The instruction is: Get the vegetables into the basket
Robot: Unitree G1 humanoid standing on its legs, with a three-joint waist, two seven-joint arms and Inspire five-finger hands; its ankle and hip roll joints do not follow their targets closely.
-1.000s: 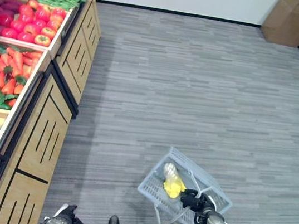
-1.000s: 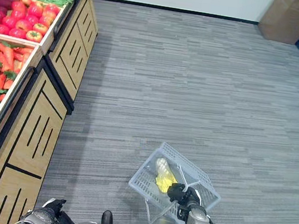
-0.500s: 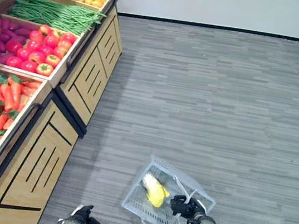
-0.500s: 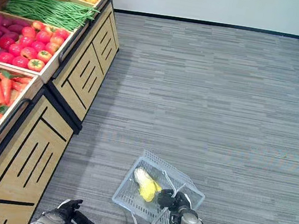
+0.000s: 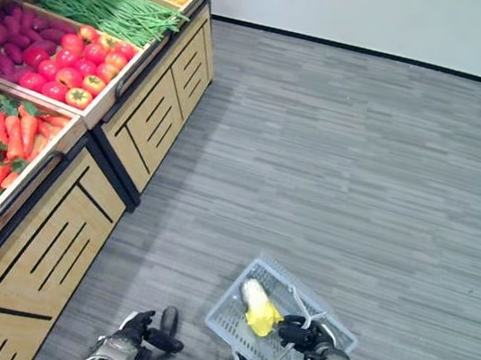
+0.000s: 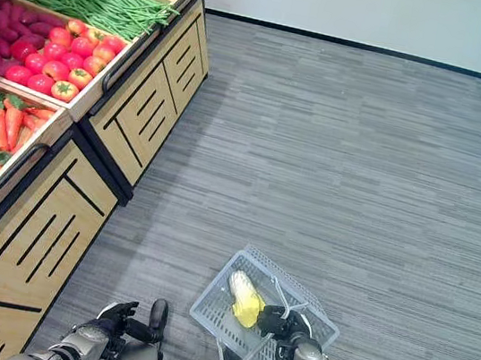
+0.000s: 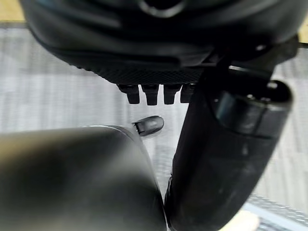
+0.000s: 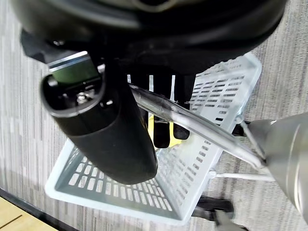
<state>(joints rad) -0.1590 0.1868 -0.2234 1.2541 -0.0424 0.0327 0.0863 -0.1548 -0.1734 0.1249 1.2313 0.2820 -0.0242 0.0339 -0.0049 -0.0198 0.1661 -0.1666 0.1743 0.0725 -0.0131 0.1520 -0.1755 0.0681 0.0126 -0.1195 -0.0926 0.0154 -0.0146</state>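
Basket (image 5: 276, 335) — handle gripped by right hand (image 5: 300, 336) — holds corn, apparently (image 5: 256, 305).

No text, label, number or sign can be read anywhere in these views, neither on the wooden produce stand (image 5: 81, 220) nor on the white basket (image 5: 233, 319).

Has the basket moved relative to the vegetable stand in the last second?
Yes. The whole view has shifted, so the camera moved. The basket hangs from the right hand, apart from the stand on the robot's left.
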